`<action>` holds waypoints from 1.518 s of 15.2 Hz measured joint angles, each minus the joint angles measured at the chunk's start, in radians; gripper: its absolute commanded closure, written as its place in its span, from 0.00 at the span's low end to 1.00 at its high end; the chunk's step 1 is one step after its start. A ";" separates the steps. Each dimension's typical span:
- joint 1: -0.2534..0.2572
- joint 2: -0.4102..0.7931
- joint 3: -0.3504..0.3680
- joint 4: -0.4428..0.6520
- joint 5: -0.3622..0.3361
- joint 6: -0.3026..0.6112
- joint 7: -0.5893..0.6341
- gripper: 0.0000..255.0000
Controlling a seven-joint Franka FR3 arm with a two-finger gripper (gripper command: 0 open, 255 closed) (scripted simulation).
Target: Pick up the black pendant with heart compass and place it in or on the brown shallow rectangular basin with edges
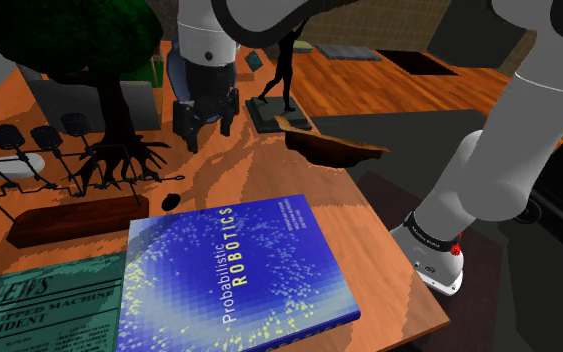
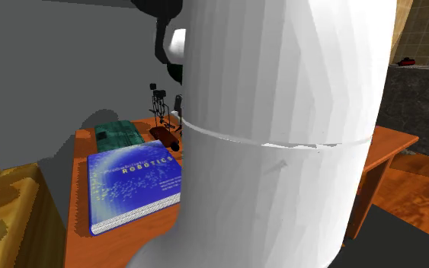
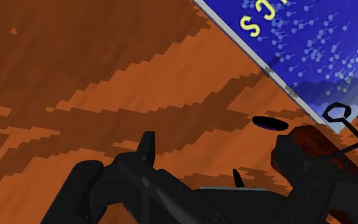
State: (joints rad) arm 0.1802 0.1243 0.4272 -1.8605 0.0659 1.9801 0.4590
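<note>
The pendant (image 1: pixel 170 200) is a small black lump lying on the wooden table, just beyond the blue book's far corner. In the wrist view the pendant (image 3: pixel 269 121) is a dark oval beside the book's edge, ahead of the right finger and outside the gap. My black gripper (image 1: pixel 206 133) hangs over the table some way behind the pendant, open, with nothing between its fingers (image 3: pixel 147 147). The brown shallow basin (image 1: pixel 334 148) sits at the table's far edge, towards the shoulder view's right.
A big blue book (image 1: pixel 229 275) lies in the front. A brown block (image 1: pixel 79 218), a green newspaper (image 1: pixel 39 300) and a black tree-shaped stand (image 1: pixel 109 110) crowd the shoulder view's left. A dark figurine (image 1: pixel 282 80) stands behind the basin. My white arm (image 2: pixel 281 129) blocks the second exterior view.
</note>
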 measured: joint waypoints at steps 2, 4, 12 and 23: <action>0.025 0.077 0.011 0.057 -0.026 -0.003 0.029 0.00; 0.052 0.148 0.019 0.112 -0.049 -0.009 0.056 0.00; 0.147 0.378 0.022 0.314 -0.118 -0.027 0.113 0.00; 0.152 0.414 0.012 0.267 -0.128 0.039 0.119 0.00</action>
State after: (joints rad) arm 0.3322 0.5383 0.4395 -1.5935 -0.0623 2.0194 0.5784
